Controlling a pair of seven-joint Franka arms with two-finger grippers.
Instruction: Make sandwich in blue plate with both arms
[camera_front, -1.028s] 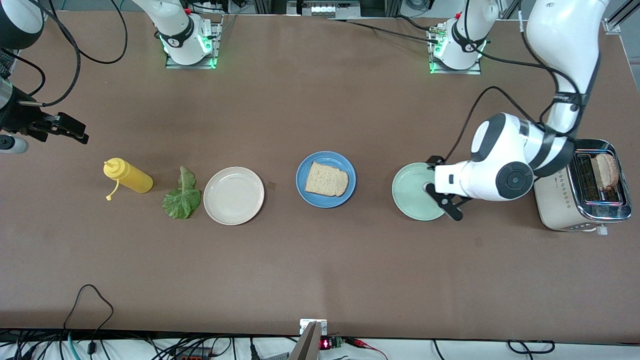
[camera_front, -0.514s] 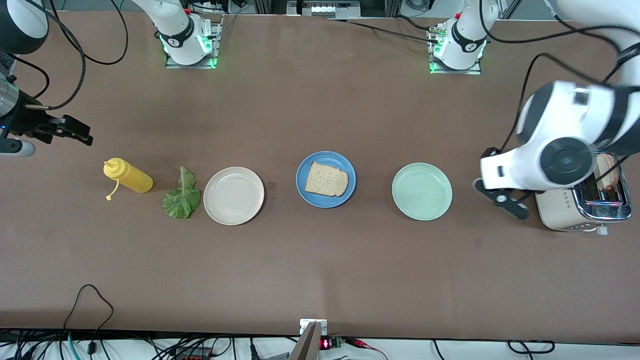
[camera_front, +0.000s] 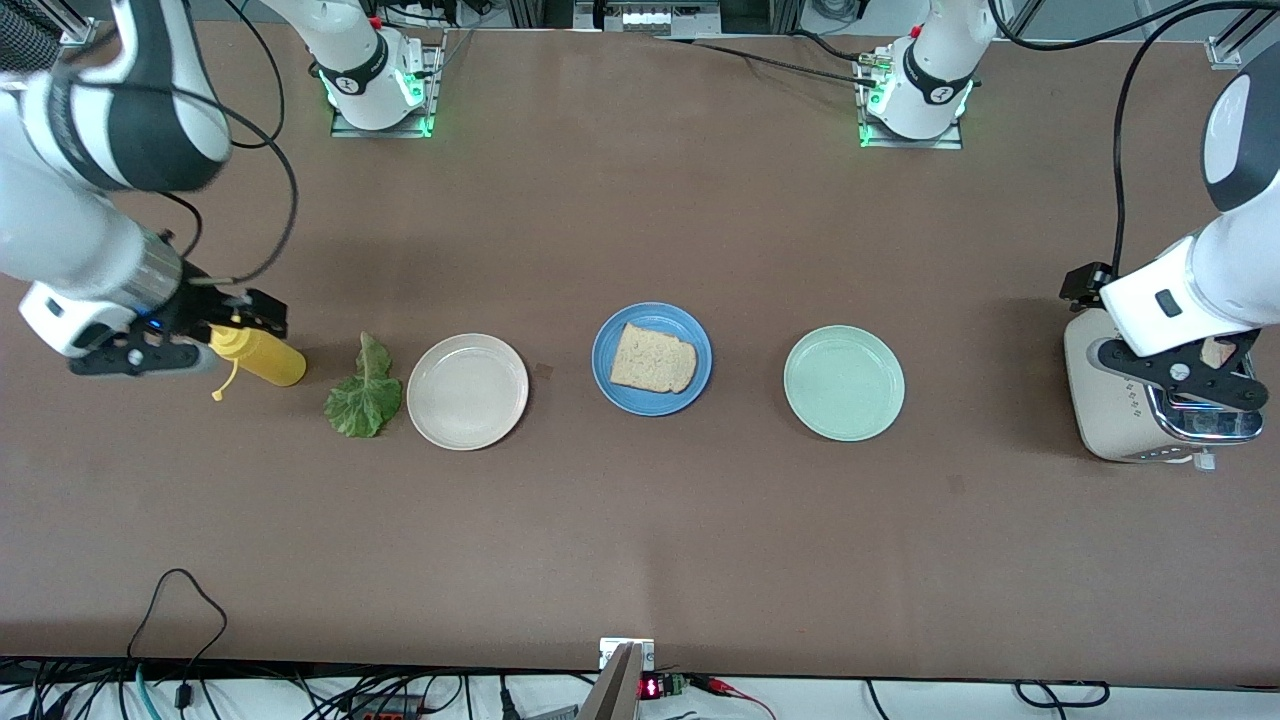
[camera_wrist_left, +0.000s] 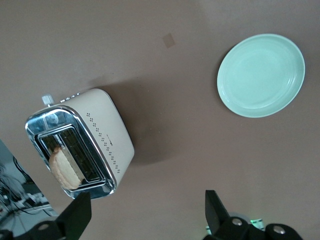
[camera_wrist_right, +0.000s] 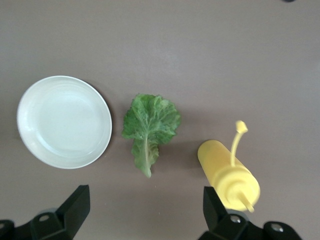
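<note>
1. I see the blue plate (camera_front: 652, 358) at the middle of the table, with 1 bread slice (camera_front: 652, 358) lying flat on it.
2. I see the lettuce leaf (camera_front: 364, 393) flat on the table, between the cream-white plate (camera_front: 467, 391) and the yellow squeeze bottle (camera_front: 255, 352), which lies on its side. The leaf is just beside the cream-white plate's rim, apart from the bottle.
3. I see the mint-green plate (camera_front: 844, 382) bare, between the blue plate and the toaster (camera_front: 1110, 400) at the left arm's end of the table.
4. I see a 2nd bread slice (camera_wrist_left: 65, 169) standing in 1 slot of the toaster, its top edge above the slot.
5. I read the left gripper (camera_front: 1180, 374) as positioned over the toaster. Its jaws stand wide apart and hold nothing; both fingers (camera_wrist_left: 77, 215) show in the left wrist view with the table between them.
6. I read the right gripper (camera_front: 150, 355) as positioned over the cap end of the yellow squeeze bottle. Its jaws are spread fully and empty; in the right wrist view the leaf and the bottle lie below it.
</note>
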